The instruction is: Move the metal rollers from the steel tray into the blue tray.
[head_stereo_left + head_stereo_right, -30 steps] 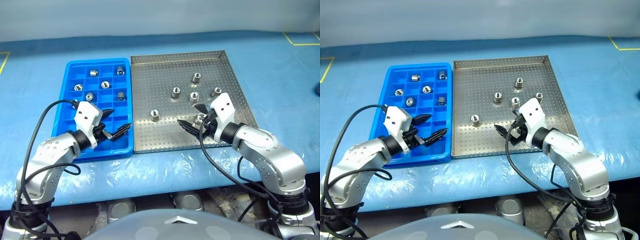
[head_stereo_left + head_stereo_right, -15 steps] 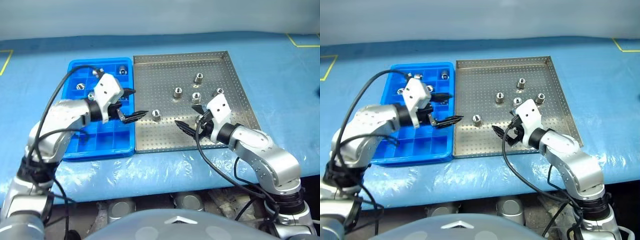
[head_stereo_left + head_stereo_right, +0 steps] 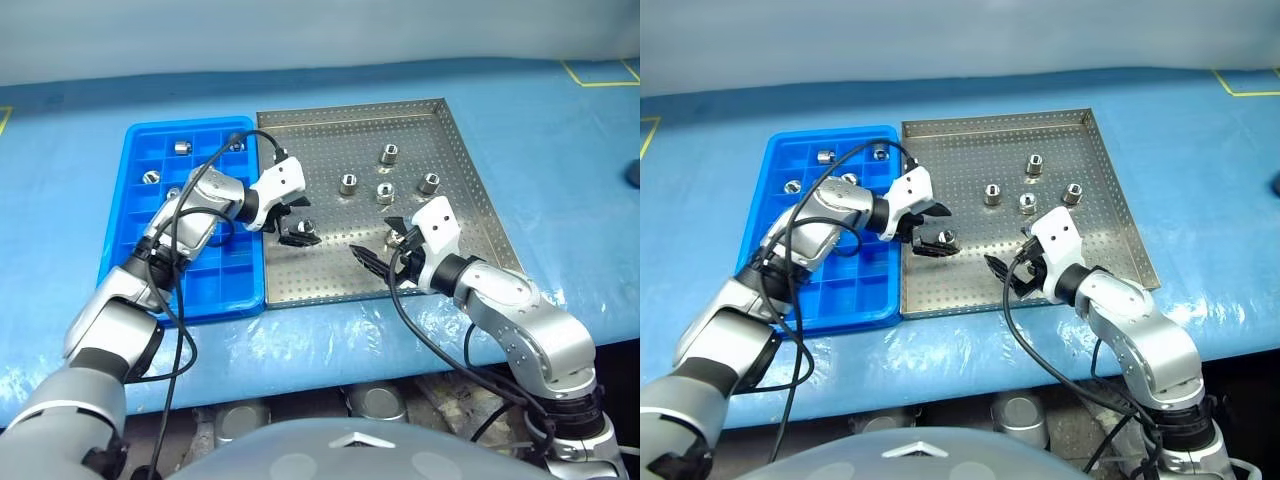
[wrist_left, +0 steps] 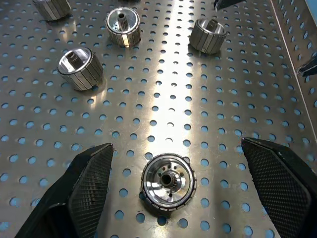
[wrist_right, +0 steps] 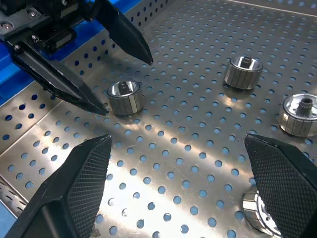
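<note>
Left gripper (image 3: pixel 297 224) stood with fingers spread wide, one either side of a single metal roller (image 3: pixel 307 228) on the steel tray (image 3: pixel 455 160), not touching it. Nothing lay between fingertips and that roller. Right gripper (image 3: pixel 383 243) was likewise spread apart, holding nothing, low over the tray's near edge; one roller (image 5: pixel 260 214) sat just beside its finger. Four more metal rollers (image 3: pixel 387 186) clustered at about 1 o'clock from the left gripper, well apart from it. Rollers were short, shiny, ribbed cylinders with a hollow centre. Blue tray (image 3: pixel 130 250) lay at 9 o'clock, touching the steel tray, with several rollers (image 3: pixel 181 148) in its far compartments. No writing was legible.
</note>
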`<state>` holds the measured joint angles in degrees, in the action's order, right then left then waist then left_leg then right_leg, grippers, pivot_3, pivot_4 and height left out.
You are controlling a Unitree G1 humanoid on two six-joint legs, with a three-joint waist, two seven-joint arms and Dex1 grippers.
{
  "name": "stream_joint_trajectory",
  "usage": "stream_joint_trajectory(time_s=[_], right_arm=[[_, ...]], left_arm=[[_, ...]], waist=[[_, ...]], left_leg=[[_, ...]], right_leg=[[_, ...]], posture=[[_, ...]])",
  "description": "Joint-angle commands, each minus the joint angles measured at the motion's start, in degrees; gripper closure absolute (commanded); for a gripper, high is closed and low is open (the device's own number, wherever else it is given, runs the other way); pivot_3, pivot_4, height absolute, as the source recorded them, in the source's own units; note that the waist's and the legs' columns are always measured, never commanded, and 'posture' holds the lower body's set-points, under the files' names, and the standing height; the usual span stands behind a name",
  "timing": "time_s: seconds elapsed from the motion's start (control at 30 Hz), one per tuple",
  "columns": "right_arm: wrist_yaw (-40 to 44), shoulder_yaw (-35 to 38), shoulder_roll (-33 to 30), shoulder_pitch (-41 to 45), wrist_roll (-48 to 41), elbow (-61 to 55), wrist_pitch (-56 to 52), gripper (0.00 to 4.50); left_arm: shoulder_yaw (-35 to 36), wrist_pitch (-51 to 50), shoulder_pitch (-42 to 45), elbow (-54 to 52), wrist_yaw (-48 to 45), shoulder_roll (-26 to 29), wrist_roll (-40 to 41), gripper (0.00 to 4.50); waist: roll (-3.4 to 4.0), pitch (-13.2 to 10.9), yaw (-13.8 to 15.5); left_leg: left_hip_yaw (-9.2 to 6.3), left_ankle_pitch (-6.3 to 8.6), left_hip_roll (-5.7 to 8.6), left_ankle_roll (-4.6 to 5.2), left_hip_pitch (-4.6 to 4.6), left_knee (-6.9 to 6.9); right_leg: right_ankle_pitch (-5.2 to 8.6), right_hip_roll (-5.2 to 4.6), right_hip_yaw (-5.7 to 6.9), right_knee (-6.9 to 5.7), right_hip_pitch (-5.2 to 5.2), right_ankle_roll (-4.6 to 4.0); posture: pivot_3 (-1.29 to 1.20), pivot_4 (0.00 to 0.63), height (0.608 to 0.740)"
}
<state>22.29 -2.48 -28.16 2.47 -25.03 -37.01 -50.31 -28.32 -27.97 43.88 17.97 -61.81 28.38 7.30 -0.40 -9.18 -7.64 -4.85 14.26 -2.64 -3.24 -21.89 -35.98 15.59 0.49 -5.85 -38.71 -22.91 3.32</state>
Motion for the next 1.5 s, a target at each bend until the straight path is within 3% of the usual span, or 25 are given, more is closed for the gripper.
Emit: stream_joint_trajectory(time_s=[0.03, 0.1, 0.4, 0.53, 0.7, 0.97, 1.2, 1.5], right_arm=[[-0.74, 1.74, 0.44, -0.43, -0.28, -3.05, 1.08, 0.01], [-1.00, 1.86, 0.53, -0.61, -0.32, -3.35, 0.97, 0.01], [-1.49, 2.47, 1.49, 0.40, -0.65, -3.13, 1.45, 0.00], [-0.94, 1.02, 2.04, 2.63, -0.56, -2.28, 1.68, 0.00], [-1.07, -4.69, 5.30, 7.40, 0.72, -0.49, 2.60, 0.00], [1.96, -15.11, 10.63, 14.07, 3.33, 4.71, 6.92, 0.00], [7.40, -21.60, 13.05, 18.89, 4.51, 8.53, 10.40, 0.00], [7.98, -22.52, 13.55, 18.45, 7.03, 9.50, 12.88, 0.00]], left_arm=[[-1.30, 2.91, 1.63, 2.72, -0.73, -0.99, -3.83, 0.00], [-2.04, 4.34, 1.75, 4.50, -0.79, -1.49, -5.90, 0.00], [-2.68, 5.29, 0.42, 1.35, -4.46, 0.11, -9.59, 2.81], [5.52, 2.33, -2.76, -7.37, -1.22, -0.02, -4.49, 2.81], [22.38, -5.08, -14.33, -25.65, 12.55, -4.05, 3.63, 2.81], [40.12, -9.15, -34.22, -45.95, 38.17, -12.83, 1.71, 2.81], [46.79, -5.33, -40.33, -47.51, 51.04, -16.40, -1.63, 2.81], [47.84, -2.76, -39.04, -36.52, 57.54, -15.93, -3.67, 2.81]], waist=[[0.00, 0.00, -0.20], [0.00, 0.00, -0.48], [0.00, 0.00, -1.11], [0.03, -0.02, -1.27], [0.06, -0.01, -0.91], [0.06, 0.00, 0.63], [0.03, 0.01, 3.30], [0.02, 0.02, 3.95]], left_leg=[[0.00, 0.00, 0.00, 0.00, 0.00, -0.01], [0.00, 0.00, 0.00, 0.00, 0.00, -0.02], [0.00, 0.00, -0.01, 0.01, 0.03, -0.03], [0.00, 0.00, -0.02, 0.02, 0.03, -0.02], [-0.02, 0.00, -0.04, 0.01, 0.03, -0.06], [-0.05, -0.03, -0.04, -0.03, 0.09, -0.13], [-0.09, -0.05, -0.02, -0.08, 0.16, -0.17], [-0.11, -0.07, -0.01, -0.11, 0.16, -0.15]], right_leg=[[0.00, 0.01, 0.00, 0.00, 0.00, 0.00], [0.00, 0.01, 0.00, -0.01, 0.00, 0.00], [0.00, 0.03, -0.05, -0.08, 0.00, 0.01], [0.00, 0.04, -0.06, -0.09, 0.00, 0.01], [0.00, 0.02, -0.04, -0.11, 0.00, 0.02], [-0.04, -0.01, -0.01, -0.21, 0.04, -0.01], [-0.09, -0.02, 0.05, -0.20, 0.12, 0.02], [-0.20, -0.05, 0.11, -0.17, 0.13, -0.17]], posture=[[-0.18, 0.150, 0.740], [-0.19, 0.150, 0.740], [-0.16, 0.150, 0.740], [-0.13, 0.150, 0.740], [-0.12, 0.150, 0.740], [-0.05, 0.150, 0.740], [0.00, 0.150, 0.740], [-0.02, 0.150, 0.740]])
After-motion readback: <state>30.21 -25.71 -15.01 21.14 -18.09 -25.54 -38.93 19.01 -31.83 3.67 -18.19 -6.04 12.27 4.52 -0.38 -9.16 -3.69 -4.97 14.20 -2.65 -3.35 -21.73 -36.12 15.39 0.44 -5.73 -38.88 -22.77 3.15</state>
